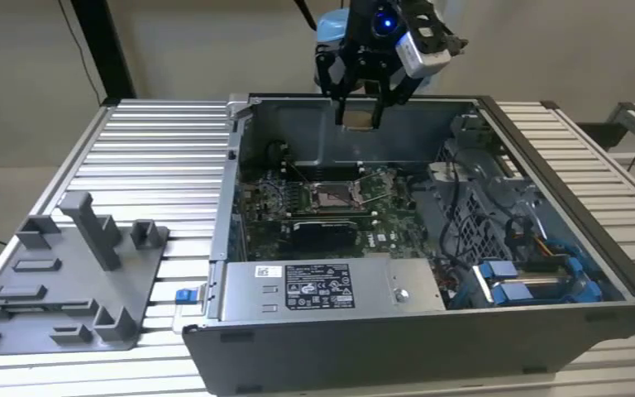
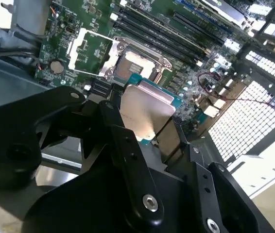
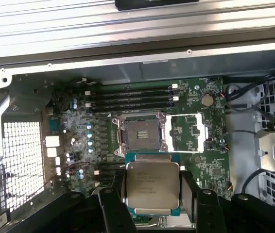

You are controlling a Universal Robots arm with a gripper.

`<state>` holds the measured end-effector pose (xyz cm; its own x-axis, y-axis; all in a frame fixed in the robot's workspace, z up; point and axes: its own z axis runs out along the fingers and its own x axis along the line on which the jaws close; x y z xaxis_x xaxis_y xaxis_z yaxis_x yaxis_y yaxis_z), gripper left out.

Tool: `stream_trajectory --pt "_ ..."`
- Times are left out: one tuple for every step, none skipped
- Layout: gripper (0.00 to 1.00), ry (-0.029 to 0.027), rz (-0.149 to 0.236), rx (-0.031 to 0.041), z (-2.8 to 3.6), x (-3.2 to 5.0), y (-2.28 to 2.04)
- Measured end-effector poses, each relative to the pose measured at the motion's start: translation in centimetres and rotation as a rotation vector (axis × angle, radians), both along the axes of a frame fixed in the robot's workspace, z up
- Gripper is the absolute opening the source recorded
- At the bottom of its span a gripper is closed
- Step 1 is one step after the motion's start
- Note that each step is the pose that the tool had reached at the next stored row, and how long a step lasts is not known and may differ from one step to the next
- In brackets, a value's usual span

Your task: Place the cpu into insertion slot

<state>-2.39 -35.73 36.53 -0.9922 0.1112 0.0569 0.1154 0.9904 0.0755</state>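
The cpu (image 3: 152, 187), a thin square chip with a dull silver face and a teal-green edge, sits clamped between the pincer's (image 3: 153, 194) two fingers. The insertion slot (image 3: 140, 136), silver-framed with its lid flipped open and its dark bed exposed, lies below the pincer, apart from the chip.

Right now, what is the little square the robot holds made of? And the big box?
The cpu looks like dull silver metal, matte and faintly shiny, on a teal board edge. The computer case seems grey painted sheet metal: thin, flat walls.
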Motion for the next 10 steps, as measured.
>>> stream_trajectory --pt "0.0 0.0 -0.019 -0.0001 -0.01 0.0 0.0" --pt "0.0 0.0001 -0.036 0.0 -0.03 0.0 0.0" --pt "0.0 0.0 -0.055 0.0 -0.05 0.0 0.0" --pt "0.0 0.0 -0.074 0.0 -0.07 0.0 0.0" --pt "0.0 0.0 -0.091 -0.0001 -0.09 0.0 0.0" --pt "0.0 0.0 -0.11 -0.0001 -0.13 0.0 0.0" --pt "0.0 0.0 -0.129 -0.0001 -0.17 0.0 0.0" --pt "0.0 0.0 -0.145 -0.0001 -0.21 0.0 0.0" --pt "0.0 0.0 -0.163 0.0 -0.26 0.0 0.0" --pt "0.0 0.0 -0.182 0.0001 -0.32 0.0 0.0"
